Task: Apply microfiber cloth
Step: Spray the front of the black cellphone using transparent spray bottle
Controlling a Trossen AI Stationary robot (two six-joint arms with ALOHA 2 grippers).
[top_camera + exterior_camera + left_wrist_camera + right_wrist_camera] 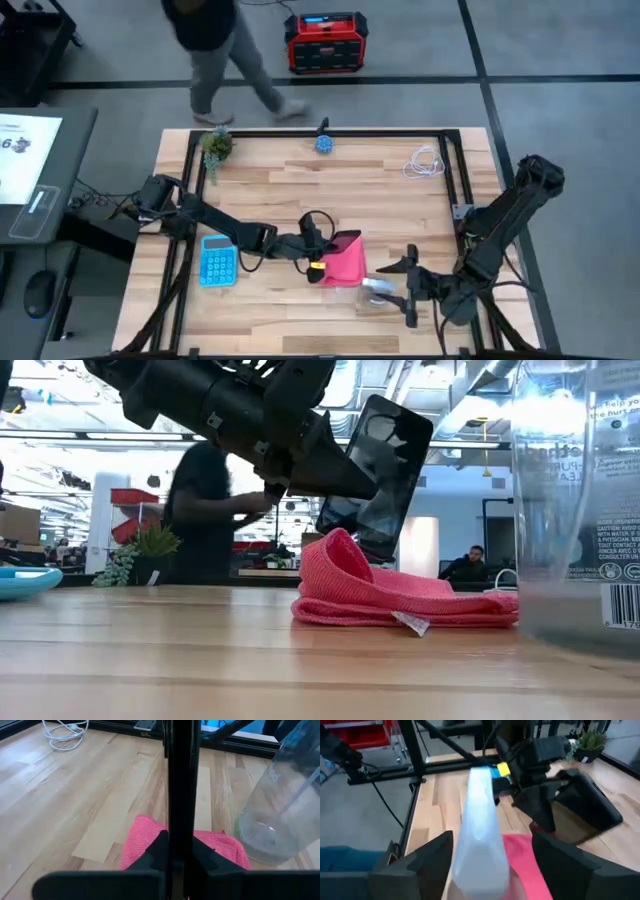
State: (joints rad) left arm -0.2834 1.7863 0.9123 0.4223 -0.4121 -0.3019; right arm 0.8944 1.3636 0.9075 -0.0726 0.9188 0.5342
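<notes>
Microfiber cloth [400,595] is lying folded and bunched on the wooden table [280,190], near the front middle, pink-red, white tag poking out at its near edge. I'm holding the black phone [380,470] just above it with my left gripper [318,250], fingers clamped on the phone's edges, phone tilted, lower end hanging close over the cloth's raised fold. Can't tell if it's touching yet.

Step in hand, my read: bringing phone and cloth together so the cloth wipes the screen. Next move is calling for lowering the phone face onto the cloth and rubbing, keeping the grip firm so it isn't slipping out.

My right gripper [410,290] is sitting just beside the cloth on the right, fingers spread wide around a clear plastic bottle [480,835] and not pressing on it as far as I can see. Bottle is standing upright right next to the cloth; looking mostly empty, maybe a thin film of liquid at the bottom, hard to say.

Light blue calculator [217,260] is lying apart on the left, not involved.
</notes>
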